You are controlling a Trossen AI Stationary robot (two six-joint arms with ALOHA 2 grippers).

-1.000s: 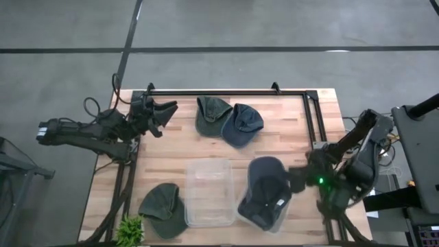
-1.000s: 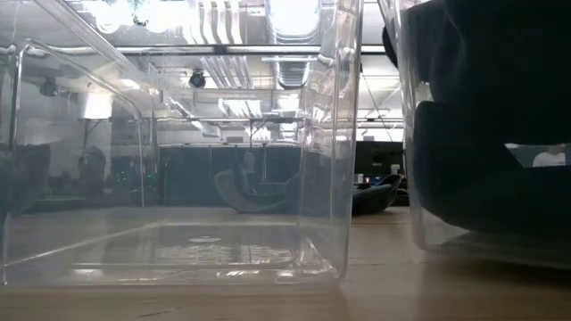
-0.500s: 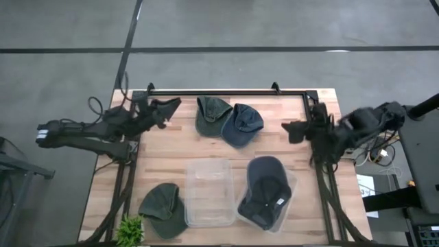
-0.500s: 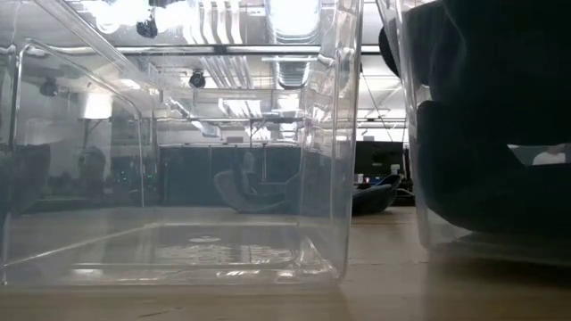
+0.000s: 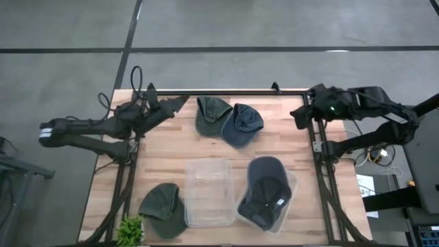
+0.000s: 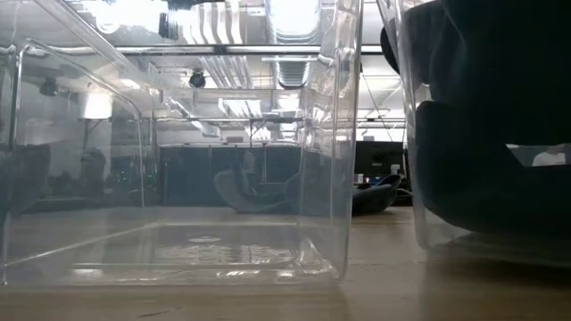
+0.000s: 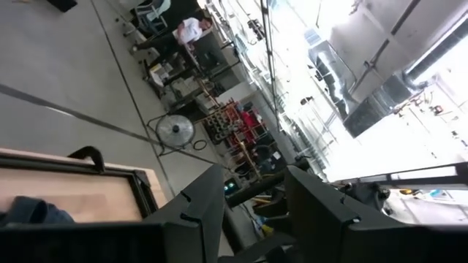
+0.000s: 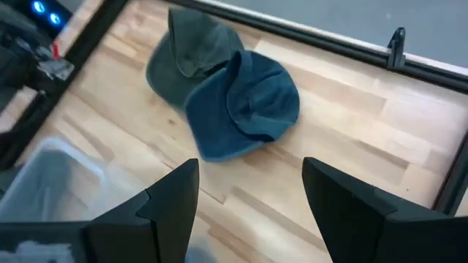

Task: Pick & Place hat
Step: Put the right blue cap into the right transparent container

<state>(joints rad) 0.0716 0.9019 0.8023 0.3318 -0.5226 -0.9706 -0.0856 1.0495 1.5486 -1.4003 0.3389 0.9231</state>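
Several caps lie on the wooden table. A green hat and a blue hat overlap near the far edge. A dark navy hat sits in a clear bin near the right side. Another green hat lies flat at the near left. My right gripper hovers open at the far right, looking down on the blue hat. My left gripper is open at the far left corner, tipped up toward the room.
An empty clear bin stands in the near middle, beside the one with the navy hat. A black frame rail runs along the far edge. A small plant sits at the near left corner. A person is far off in the room.
My right gripper has left the bin with the navy hat, risen and swung toward the far right edge, turning to face the blue hat. The navy hat stays in its bin. My left gripper has crept toward the far edge and tipped upward.
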